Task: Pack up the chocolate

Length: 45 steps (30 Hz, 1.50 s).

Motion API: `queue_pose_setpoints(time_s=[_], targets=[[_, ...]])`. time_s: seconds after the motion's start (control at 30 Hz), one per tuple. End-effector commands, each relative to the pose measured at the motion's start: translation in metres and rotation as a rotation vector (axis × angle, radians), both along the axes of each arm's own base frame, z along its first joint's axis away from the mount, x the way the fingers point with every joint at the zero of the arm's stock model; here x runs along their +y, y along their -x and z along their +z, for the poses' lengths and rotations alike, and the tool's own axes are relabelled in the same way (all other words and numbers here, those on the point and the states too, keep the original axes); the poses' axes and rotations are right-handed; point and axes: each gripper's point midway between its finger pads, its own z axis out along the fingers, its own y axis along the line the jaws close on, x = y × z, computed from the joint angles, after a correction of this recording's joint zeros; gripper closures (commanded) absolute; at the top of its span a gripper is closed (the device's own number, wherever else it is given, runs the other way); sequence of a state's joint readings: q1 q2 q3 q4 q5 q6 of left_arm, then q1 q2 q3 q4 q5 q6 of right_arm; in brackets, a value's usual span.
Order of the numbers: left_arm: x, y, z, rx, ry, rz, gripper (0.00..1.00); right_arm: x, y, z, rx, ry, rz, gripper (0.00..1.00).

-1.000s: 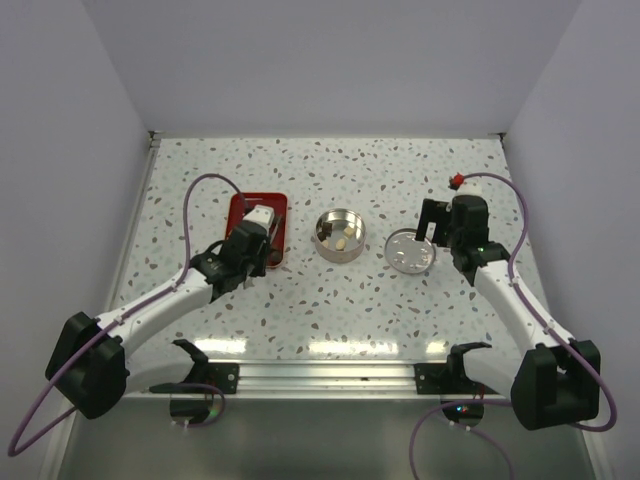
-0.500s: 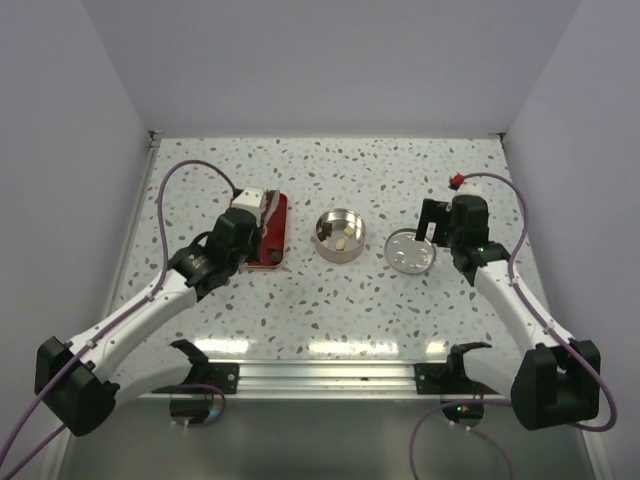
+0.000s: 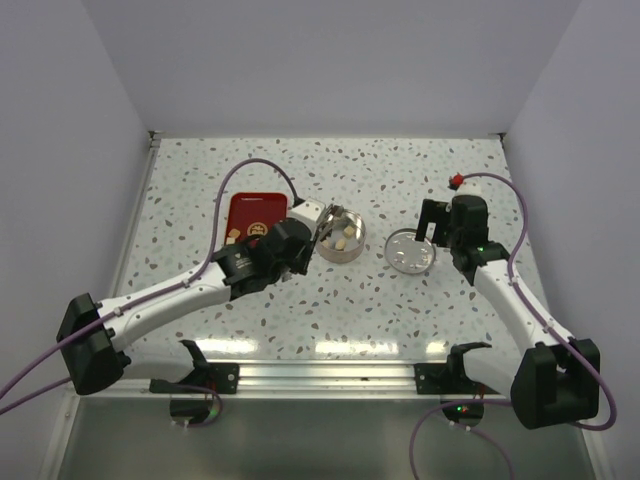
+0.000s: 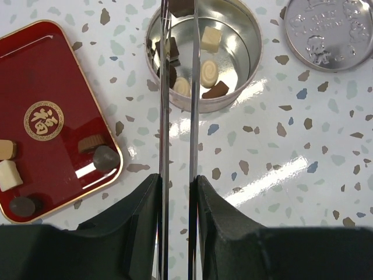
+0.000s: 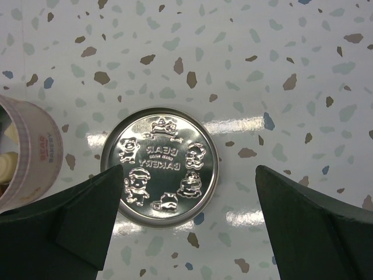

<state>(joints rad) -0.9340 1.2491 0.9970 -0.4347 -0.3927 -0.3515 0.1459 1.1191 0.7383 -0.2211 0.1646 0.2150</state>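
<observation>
Over the round silver tin [image 4: 247,55], near the middle of the bench [image 3: 300,170], the left pincer [image 3: 328,224] hangs with its two thin fingers [image 4: 164,116] drawn close together. They pinch a dark piece [image 4: 182,7] of chocolate between their tips, above the far part of the tin's opening.

Inside the tin lie several more pieces. A cream cube [image 4: 210,38] and a cream round with a swirl [image 4: 208,73] sit toward the right. A pale round [image 4: 182,86] and a dark brown chunk [image 4: 217,90] are by the near wall. More brown bits are partly hidden behind the left finger.

Just left of the tin is the red tray [image 4: 55,76], with a gold emblem at its centre, and it does not touch the tin. Five pieces rest on it:
- a light brown one [image 4: 7,149] and a cream block [image 4: 9,174] at the picture's left edge
- a dark round [image 4: 22,205] by the tray's corner
- a brown cup shape [image 4: 90,143] touching a grey-brown round [image 4: 105,157] beside the tray's rim

To the right of the tin, close but apart from it, the lid [image 5: 158,166] lies flat on the bench, its embossed bear figures facing up. The right pincer [image 5: 189,175] hovers above the lid with its fingers spread wide, one on either side, holding nothing.
</observation>
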Motion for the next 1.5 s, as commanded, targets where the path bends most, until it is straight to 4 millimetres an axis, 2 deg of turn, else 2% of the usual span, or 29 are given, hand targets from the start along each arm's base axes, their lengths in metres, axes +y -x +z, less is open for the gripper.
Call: queue_pose_setpoints(time_s=[0.0,0.2,0.3,0.57,0.77,0.93,0.97,1.07,1.17,1.33,1.47], targets=[[-0.022,-0.007,0.029,-0.05,0.105,-0.001,0.7,0.001,-0.01,0.02,-0.05,0.002,0.004,0.01],[-0.023,-0.002,0.022,-0.032,0.095,-0.001,0.6,0.002,-0.01,0.02,-0.051,-0.001,0.01,0.01],[-0.023,-0.001,0.022,-0.034,0.091,0.001,0.58,0.002,-0.01,0.02,-0.051,-0.001,0.008,0.01],[-0.019,-0.002,0.021,-0.037,0.084,0.02,0.59,0.002,-0.01,0.019,-0.05,-0.001,0.006,0.01],[0.017,0.001,0.019,-0.05,0.051,0.138,0.6,0.002,-0.01,0.02,-0.052,-0.002,0.009,0.01],[0.067,0.004,0.005,-0.006,0.058,0.239,0.6,0.003,-0.01,0.02,-0.051,-0.005,0.011,0.01],[0.085,0.004,0.002,0.001,0.065,0.278,0.6,0.003,-0.01,0.02,-0.054,-0.007,0.014,0.01],[0.104,0.01,-0.002,0.016,0.078,0.321,0.6,0.005,-0.01,0.02,-0.055,-0.013,0.019,0.01],[0.112,0.018,-0.01,0.047,0.059,0.347,0.59,0.006,-0.011,0.02,-0.056,-0.021,0.023,0.01],[0.11,0.033,-0.032,0.136,0.067,0.34,0.59,0.006,-0.01,0.02,-0.055,-0.019,0.023,0.01],[0.115,0.042,-0.038,0.161,0.076,0.352,0.6,0.006,-0.01,0.022,-0.062,-0.021,0.022,0.01]])
